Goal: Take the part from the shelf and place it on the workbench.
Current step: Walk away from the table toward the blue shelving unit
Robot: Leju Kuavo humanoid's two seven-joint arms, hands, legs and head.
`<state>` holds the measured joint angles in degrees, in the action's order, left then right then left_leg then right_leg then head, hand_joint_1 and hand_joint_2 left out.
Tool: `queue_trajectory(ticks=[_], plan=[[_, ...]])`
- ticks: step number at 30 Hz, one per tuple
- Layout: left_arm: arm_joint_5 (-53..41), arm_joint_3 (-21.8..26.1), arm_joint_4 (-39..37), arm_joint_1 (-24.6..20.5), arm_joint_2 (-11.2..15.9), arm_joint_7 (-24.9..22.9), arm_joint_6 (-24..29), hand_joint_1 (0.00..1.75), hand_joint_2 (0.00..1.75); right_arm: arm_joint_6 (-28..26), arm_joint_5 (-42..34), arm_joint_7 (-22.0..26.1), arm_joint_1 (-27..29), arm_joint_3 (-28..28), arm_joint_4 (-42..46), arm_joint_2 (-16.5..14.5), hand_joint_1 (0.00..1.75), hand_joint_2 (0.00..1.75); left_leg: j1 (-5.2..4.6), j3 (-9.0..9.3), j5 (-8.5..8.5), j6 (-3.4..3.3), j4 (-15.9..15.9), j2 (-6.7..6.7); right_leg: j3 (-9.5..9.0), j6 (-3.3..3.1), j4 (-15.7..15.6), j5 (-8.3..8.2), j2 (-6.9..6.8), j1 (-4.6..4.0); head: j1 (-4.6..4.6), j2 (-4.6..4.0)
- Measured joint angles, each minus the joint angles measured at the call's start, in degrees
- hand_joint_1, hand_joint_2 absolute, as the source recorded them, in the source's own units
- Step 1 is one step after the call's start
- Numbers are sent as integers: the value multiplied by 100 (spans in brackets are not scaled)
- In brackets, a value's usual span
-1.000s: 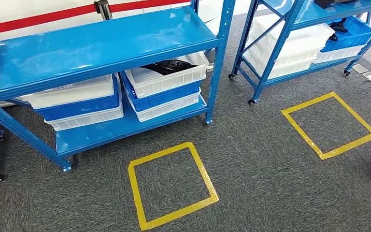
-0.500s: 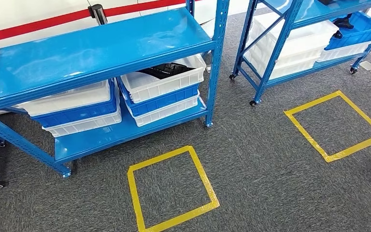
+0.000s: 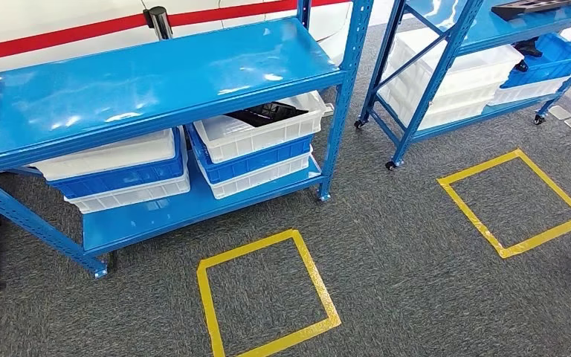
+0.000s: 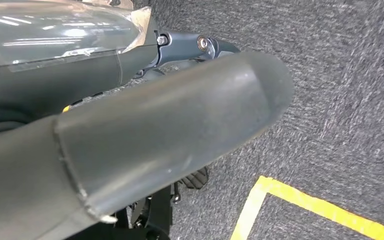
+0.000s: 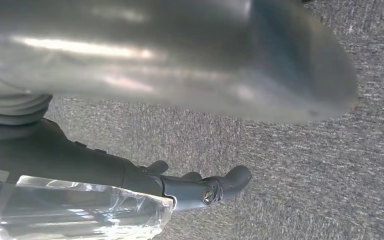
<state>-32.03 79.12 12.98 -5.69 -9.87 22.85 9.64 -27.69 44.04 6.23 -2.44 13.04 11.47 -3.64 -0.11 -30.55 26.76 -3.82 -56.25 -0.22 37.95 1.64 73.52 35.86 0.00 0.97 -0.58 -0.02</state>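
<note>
Now your whole view has swung slightly since a second ago, so you see two blue shelves, two yellow floor squares on open carpet, the black part in the near shelf's top white bin, and both hands hanging empty, fingers apart.

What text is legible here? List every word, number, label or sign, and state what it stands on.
None can be read.
The blue metal shelves, the white plastic crates and the blue plastic crates show no print or labels.
The yellow tape squares on the grey carpet and the red stripe on the white wall are plain marks without lettering.
</note>
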Motion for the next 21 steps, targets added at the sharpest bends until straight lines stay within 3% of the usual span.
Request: queue_trajectory(ticks=[1,2,4,6,8,10,12,14,15,16,17,19,21], plan=[[-1,0,-1,1,-2,-8,0,0,0,0,-4,8,7,14,0,2,0,0,-3,19,18,0,-1,-10,44,50,-9,-74,0,0,2,0],[-2,0,-1,2,-4,-14,0,0,0,0,-7,11,10,27,0,4,0,0,-4,46,39,8,-3,-20,-26,110,-243,-231,0,0,3,0],[-9,0,-2,4,-8,-19,0,0,0,0,-2,15,6,60,-1,10,0,0,-20,111,101,46,-14,-33,-361,187,-1076,-650,-4,-1,6,0],[-14,0,-2,3,-8,-10,0,0,0,0,13,15,-4,84,-2,10,0,0,-49,150,172,102,-31,-34,-586,117,-1577,-887,-8,-3,2,0],[-15,0,-2,2,-5,0,0,0,0,-1,21,14,-10,91,-2,8,0,0,-50,156,209,143,-41,-30,-618,3,-1619,-919,-6,-1,-2,0],[-15,-1,-1,1,7,5,0,0,0,-2,23,13,-11,94,-2,5,0,0,-21,123,296,196,-152,-24,-629,-69,-1634,-928,-2,32,-10,0],[-19,-1,1,0,15,8,0,0,0,-2,26,13,-13,95,-2,1,0,0,15,-96,595,274,-641,-19,-639,-127,-1648,-927,-4,64,-30,0],[-26,0,1,6,14,8,1,0,0,-5,41,11,-11,95,-2,-4,0,0,54,-493,944,341,-1408,-17,-638,-153,-1646,-915,-9,63,-42,0],[-29,0,1,11,14,8,1,0,0,-7,55,9,-9,95,-2,-7,0,0,71,-646,1006,361,-1668,-16,-640,-156,-1646,-911,-10,64,-42,0],[-29,0,1,16,14,7,2,0,0,-8,70,7,-8,95,-2,-6,0,0,86,-713,955,372,-1737,-13,-645,-158,-1645,-908,-8,66,-44,0],[-28,0,1,19,15,5,3,0,0,-9,87,5,-8,95,-2,-7,0,0,100,-656,781,374,-1553,-8,-656,-157,-1645,-905,-3,69,-43,0],[-28,0,1,15,16,-3,8,0,0,-9,114,4,-11,95,-2,-13,0,0,118,-311,336,358,-757,4,-688,-140,-1645,-891,6,70,-44,0],[-28,0,0,2,15,-18,22,0,0,-9,137,3,-18,95,-2,-16,0,0,105,-55,108,333,-179,4,-698,-103,-1636,-860,7,26,-37,0]])
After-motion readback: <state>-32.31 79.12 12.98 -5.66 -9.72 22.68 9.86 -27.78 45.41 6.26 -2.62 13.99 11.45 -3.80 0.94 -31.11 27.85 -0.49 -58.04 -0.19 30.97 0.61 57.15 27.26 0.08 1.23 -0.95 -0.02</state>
